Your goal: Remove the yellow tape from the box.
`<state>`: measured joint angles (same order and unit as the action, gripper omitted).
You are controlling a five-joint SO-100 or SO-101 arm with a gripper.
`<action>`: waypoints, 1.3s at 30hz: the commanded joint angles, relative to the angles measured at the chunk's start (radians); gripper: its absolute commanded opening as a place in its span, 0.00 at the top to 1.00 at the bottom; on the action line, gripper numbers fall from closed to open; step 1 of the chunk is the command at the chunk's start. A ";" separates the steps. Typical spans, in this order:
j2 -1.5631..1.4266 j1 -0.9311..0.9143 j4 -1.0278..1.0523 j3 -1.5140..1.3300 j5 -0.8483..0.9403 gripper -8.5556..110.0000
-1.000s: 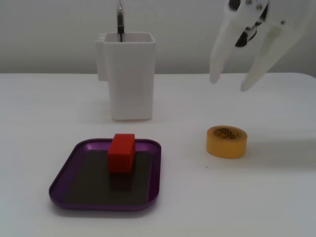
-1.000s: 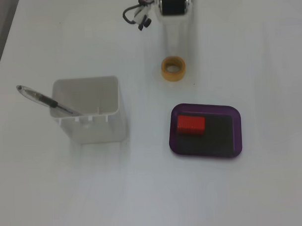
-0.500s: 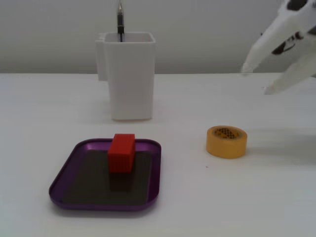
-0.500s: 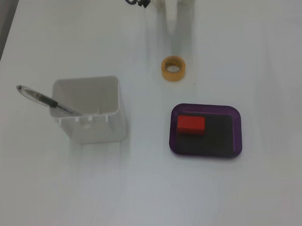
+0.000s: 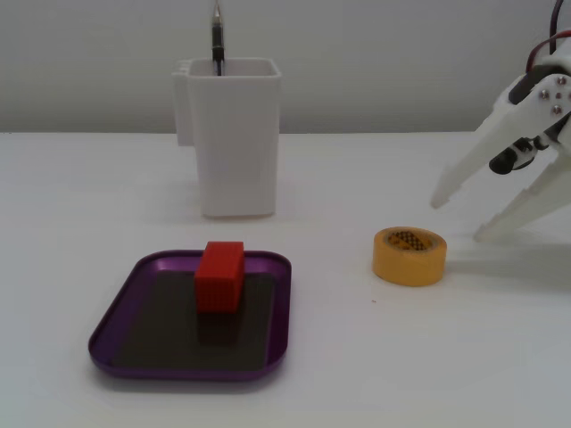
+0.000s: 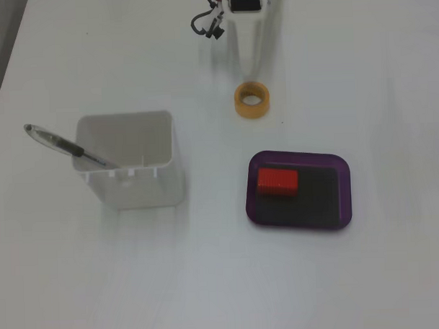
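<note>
The yellow tape (image 5: 409, 256) lies flat on the white table, outside the box and to its right in a fixed view; seen from above, the yellow tape (image 6: 252, 100) lies beyond the tray. The box (image 5: 191, 369) is a shallow purple tray with a dark floor, and its rim (image 6: 298, 156) shows whole from above. My white gripper (image 5: 459, 220) hangs open just right of the tape, fingertips low and pointing toward it, not touching. From above, the gripper (image 6: 253, 66) reaches down from the top edge and ends just short of the roll.
A red block (image 5: 219, 275) stands inside the tray, toward its left in the view from above (image 6: 278, 182). A tall white container (image 5: 234, 134) with a pen (image 5: 216, 36) stands behind the tray; from above the container (image 6: 129, 160) is at the left.
The open gripper moved from high above the tape to the right, then came down low beside the roll. The tape, tray and red block have not moved.
</note>
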<state>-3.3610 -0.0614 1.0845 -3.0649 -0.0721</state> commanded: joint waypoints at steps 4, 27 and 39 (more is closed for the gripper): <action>-0.046 0.002 -0.011 -0.006 -0.011 0.93; -0.046 0.003 -0.011 -0.006 0.000 0.89; -0.046 0.003 -0.011 -0.006 0.000 0.89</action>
<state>-3.3610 -0.0614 1.0845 -3.0649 -0.0752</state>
